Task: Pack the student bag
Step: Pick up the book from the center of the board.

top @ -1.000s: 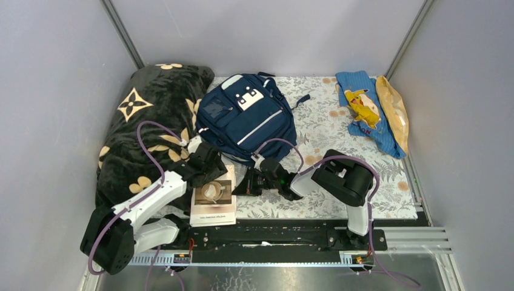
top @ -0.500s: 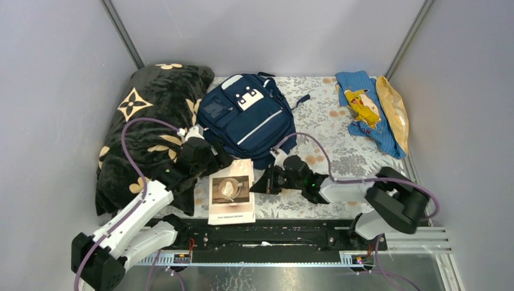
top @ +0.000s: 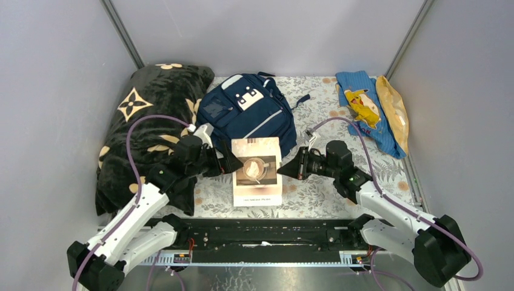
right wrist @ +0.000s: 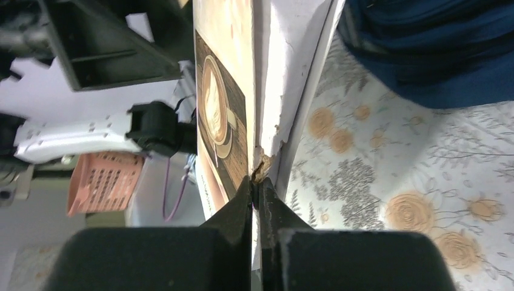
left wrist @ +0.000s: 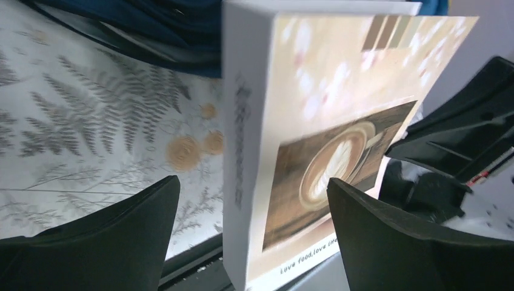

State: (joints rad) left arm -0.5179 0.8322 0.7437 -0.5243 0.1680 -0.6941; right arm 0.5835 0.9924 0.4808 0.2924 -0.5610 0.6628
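The navy student bag [top: 248, 115] lies at the back centre of the mat, front pockets up. It also shows in the left wrist view [left wrist: 151, 30] and in the right wrist view [right wrist: 436, 54]. A white book with a coffee-cup cover [top: 257, 173] hangs tilted just in front of the bag. My right gripper [top: 288, 170] is shut on the book's frayed right edge [right wrist: 267, 121], jaws pinched together [right wrist: 256, 182]. My left gripper [top: 233, 163] is open at the book's spine [left wrist: 239, 145]. Its fingers straddle the book [left wrist: 253, 182] without touching it.
A black blanket with tan flowers [top: 151, 127] fills the left side, under my left arm. A light blue cloth with a yellow cartoon figure [top: 363, 109] and a yellow bag [top: 394, 112] lie at the back right. A floral mat [top: 339, 151] covers the table. A black rail [top: 273, 233] runs along the front.
The book has moved from the front left, right and back toward the bag, and now sits raised. My right arm has swung out with it. My left gripper followed at the spine.
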